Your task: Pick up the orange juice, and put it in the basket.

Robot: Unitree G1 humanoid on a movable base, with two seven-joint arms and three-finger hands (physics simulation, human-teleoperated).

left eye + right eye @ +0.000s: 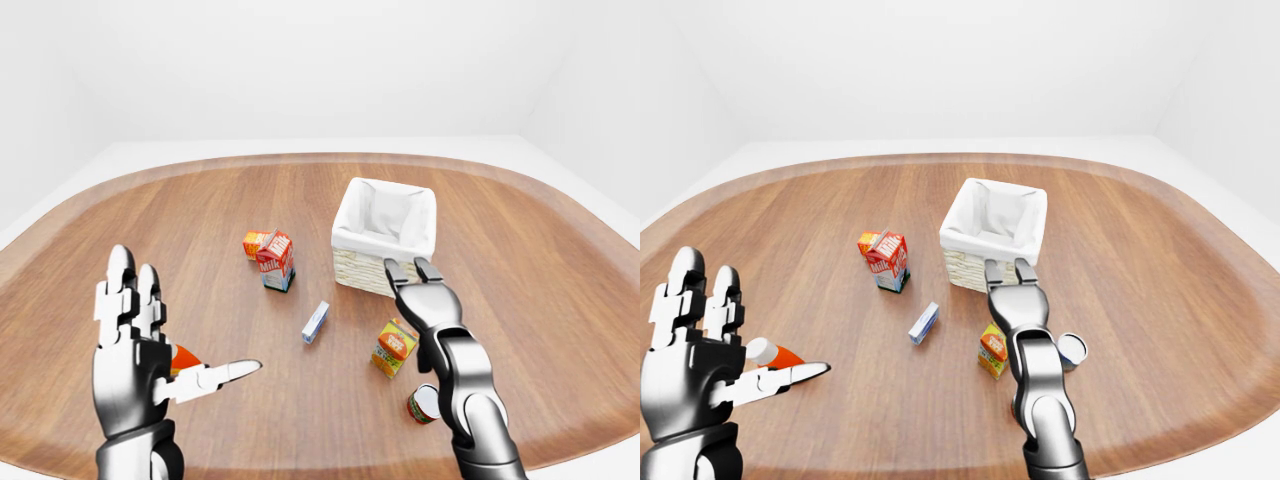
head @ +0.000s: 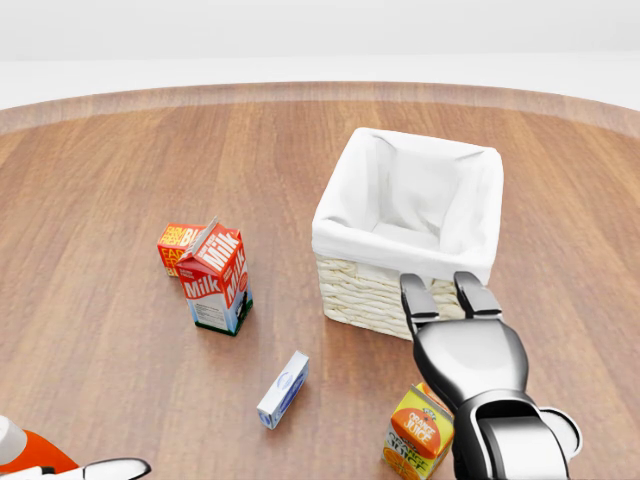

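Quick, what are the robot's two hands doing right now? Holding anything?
Left hand: open, fingers spread, holding nothing.
Right hand: open, empty, above the orange juice.

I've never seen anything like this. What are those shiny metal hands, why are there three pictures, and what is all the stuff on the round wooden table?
These are computer-rendered pictures from three cameras on a humanoid robot's head, looking out over its own arms. A person steers it remotely. The wide pictures are its two eyes; the closer one is a head camera.

The silver three-fingered left hand is raised, open and empty. The right hand reaches out above the orange-and-yellow orange juice carton, fingers open, holding nothing.

On the brown wooden table stand a wicker basket with white cloth lining, a red-and-white milk carton with a small orange box next to it, a small blue-white box lying flat, a can and an orange bottle with a white cap.
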